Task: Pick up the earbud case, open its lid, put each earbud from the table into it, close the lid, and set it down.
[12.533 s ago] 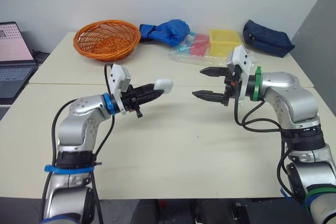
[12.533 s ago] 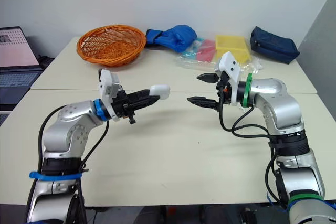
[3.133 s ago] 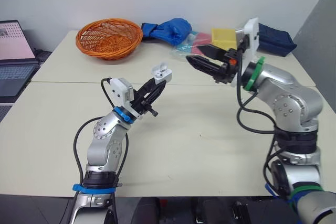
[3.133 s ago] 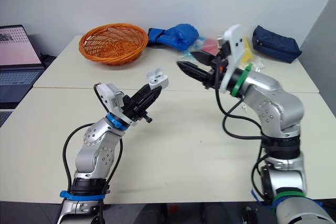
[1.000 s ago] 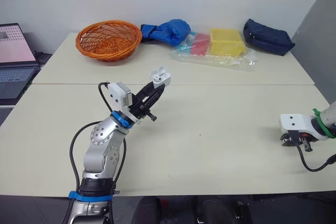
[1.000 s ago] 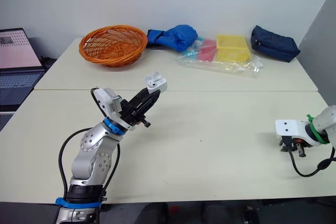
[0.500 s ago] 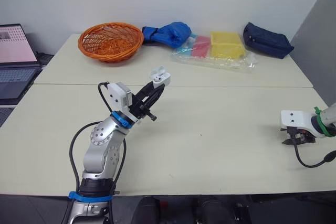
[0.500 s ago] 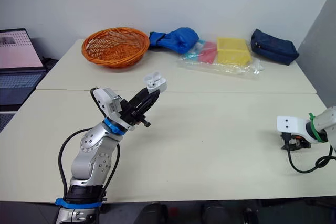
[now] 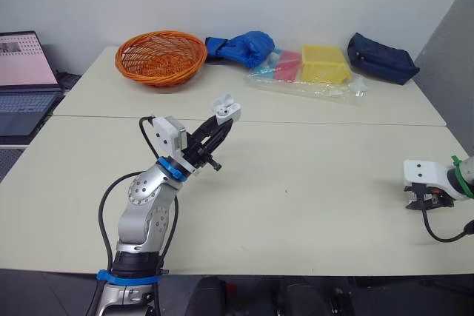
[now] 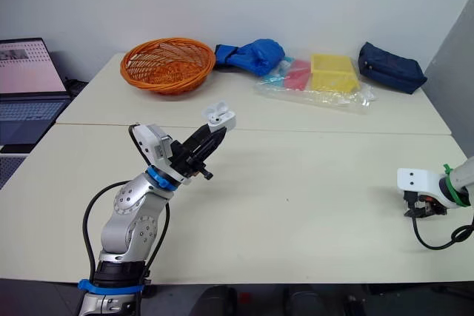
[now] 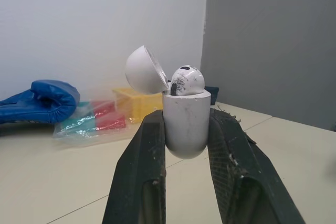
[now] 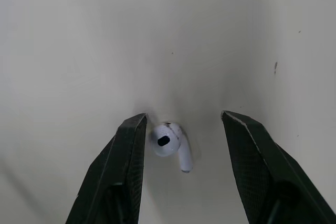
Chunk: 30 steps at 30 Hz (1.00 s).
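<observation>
My left gripper (image 9: 220,122) is shut on the white earbud case (image 9: 225,107), held up above the middle-left of the table (image 9: 311,175). Its lid (image 11: 145,70) stands open, and one earbud (image 11: 186,81) sits in the case (image 11: 186,120). My right gripper (image 9: 428,203) points down at the table's right edge. In the right wrist view it (image 12: 181,121) is open, with its fingers (image 12: 126,150) either side of a white earbud (image 12: 171,144) lying on the table.
At the back of the table stand an orange wicker basket (image 9: 161,57), a blue cloth bundle (image 9: 241,46), a clear bag with yellow and red items (image 9: 311,68) and a dark blue pouch (image 9: 384,55). A laptop (image 9: 24,72) sits off the left edge.
The camera has shifted a little. My right gripper has come down low at the right edge of the table. The left gripper holds the open case still.
</observation>
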Each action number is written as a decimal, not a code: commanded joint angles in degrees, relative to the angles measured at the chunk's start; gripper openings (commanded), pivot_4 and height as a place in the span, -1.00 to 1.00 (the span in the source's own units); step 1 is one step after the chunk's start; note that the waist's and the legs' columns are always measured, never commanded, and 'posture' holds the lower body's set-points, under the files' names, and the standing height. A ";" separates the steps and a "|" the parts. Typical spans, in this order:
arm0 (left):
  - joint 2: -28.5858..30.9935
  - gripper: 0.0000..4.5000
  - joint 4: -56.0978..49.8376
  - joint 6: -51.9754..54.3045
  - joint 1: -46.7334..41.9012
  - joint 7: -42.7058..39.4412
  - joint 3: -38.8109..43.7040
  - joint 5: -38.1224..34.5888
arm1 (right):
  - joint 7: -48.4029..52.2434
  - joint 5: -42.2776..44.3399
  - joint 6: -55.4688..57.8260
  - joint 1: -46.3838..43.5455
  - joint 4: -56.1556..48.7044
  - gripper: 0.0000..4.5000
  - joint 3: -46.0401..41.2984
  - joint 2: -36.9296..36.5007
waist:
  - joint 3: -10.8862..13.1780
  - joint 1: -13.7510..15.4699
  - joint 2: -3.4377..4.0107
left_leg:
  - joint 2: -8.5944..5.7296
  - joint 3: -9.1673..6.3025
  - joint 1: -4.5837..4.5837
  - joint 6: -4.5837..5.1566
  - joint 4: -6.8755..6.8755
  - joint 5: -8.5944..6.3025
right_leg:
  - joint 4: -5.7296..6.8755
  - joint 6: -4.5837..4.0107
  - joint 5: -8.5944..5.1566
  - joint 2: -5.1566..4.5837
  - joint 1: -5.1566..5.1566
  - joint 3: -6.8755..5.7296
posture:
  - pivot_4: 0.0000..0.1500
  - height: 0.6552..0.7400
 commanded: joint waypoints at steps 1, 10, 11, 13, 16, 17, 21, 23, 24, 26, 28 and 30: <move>-0.44 -0.67 -3.08 -0.52 -0.21 0.22 -0.11 -0.77 | 2.07 0.67 0.62 1.76 -0.91 0.04 -0.46 -0.92 | 0.00 0.04 0.00 | 0.01 -0.01 0.00 0.00 0.00 0.00 | 0.00 0.00 0.00 0.01 0.00 -0.01 | 1.00 1.00; -0.73 -0.67 -2.39 -0.58 -0.83 0.16 -0.13 -0.53 | -0.69 -3.08 -7.72 2.40 1.33 0.04 0.36 -1.82 | 0.00 0.04 0.00 | 0.01 0.05 0.00 0.00 -0.03 0.00 | -0.04 -0.03 -0.02 0.04 -0.03 0.01 | 1.00 1.00; -0.68 -0.67 -2.43 -0.56 -0.81 0.13 -0.09 -0.55 | -0.91 -3.16 -7.88 2.37 1.32 0.04 0.32 -1.65 | 0.00 0.04 0.00 | 0.01 0.06 0.00 0.01 -0.01 0.00 | -0.04 -0.03 -0.02 0.04 -0.03 0.02 | 1.00 1.00; -0.66 -0.67 -2.52 -0.48 -0.78 0.12 -0.03 -0.66 | -0.88 -3.07 -7.74 2.43 1.19 0.04 0.32 -1.33 | 0.00 0.04 0.00 | 0.00 0.06 0.00 0.00 0.02 0.00 | -0.04 -0.02 -0.02 0.03 -0.02 0.03 | 1.00 1.00; -0.63 -0.67 -2.59 -0.38 -0.90 0.19 -0.07 -0.61 | -1.37 -2.23 -6.11 2.24 0.63 0.04 -0.19 0.11 | -0.02 0.03 -0.04 | 0.01 0.07 0.01 0.01 0.05 0.00 | -0.04 -0.04 -0.02 0.03 -0.01 0.03 | 1.00 1.00; -0.62 -0.67 -2.60 -0.36 -0.93 0.21 -0.07 -0.60 | -1.45 -2.06 -5.68 2.20 0.48 0.04 -0.35 0.43 | -0.05 0.00 -0.08 | 0.01 0.07 0.01 0.01 0.06 0.00 | -0.04 -0.05 -0.02 0.03 -0.01 0.03 | 1.00 1.00; -0.42 -0.67 -2.47 -0.28 -1.07 0.06 0.09 -0.66 | -1.45 -3.02 -7.65 2.38 0.03 0.04 -0.02 0.28 | -0.12 -0.19 -0.19 | 0.03 0.06 0.05 0.01 0.06 0.00 | -0.03 -0.05 -0.02 0.03 0.00 0.03 | 1.00 1.00; -0.40 -0.67 -2.39 -0.27 -1.12 0.05 0.11 -0.64 | -2.69 -3.82 -9.40 2.15 0.63 -0.03 0.17 0.33 | -0.12 -0.26 -0.20 | 0.03 0.07 0.06 0.01 0.05 0.00 | -0.02 -0.06 -0.02 0.03 0.00 0.04 | 1.00 1.00; -0.39 -0.67 -2.35 -0.27 -1.14 0.04 0.11 -0.63 | -3.31 -4.21 -10.26 2.01 0.98 -0.13 0.22 0.37 | -0.14 -0.32 -0.23 | 0.04 0.07 0.06 0.01 0.05 0.00 | -0.02 -0.06 -0.02 0.03 0.00 0.04 | 1.00 1.00; -0.36 -0.67 -2.38 -0.26 -1.17 0.04 0.15 -0.66 | -3.23 -4.09 -9.93 1.83 1.39 -0.36 -0.12 0.81 | -0.20 -0.56 -0.33 | 0.04 0.07 0.06 0.01 0.05 0.00 | -0.02 -0.06 -0.02 0.04 0.00 0.04 | 1.00 1.00; -0.37 -0.67 -2.22 -0.35 -1.30 -0.01 0.14 -0.62 | -2.91 -3.90 -9.86 1.92 1.12 -0.68 -0.36 1.11 | -0.22 -0.62 -0.37 | 0.04 0.06 0.09 0.01 0.07 0.00 | -0.02 -0.03 0.01 0.03 0.01 0.08 | 1.00 1.00; -0.40 -0.67 -2.08 -0.42 -1.39 -0.05 0.13 -0.57 | -2.86 -3.81 -9.82 2.04 0.77 -0.82 -0.49 1.24 | -0.23 -0.73 -0.38 | 0.02 0.07 0.14 0.01 0.10 0.00 | -0.02 0.00 0.03 0.02 0.03 0.18 | 1.00 1.00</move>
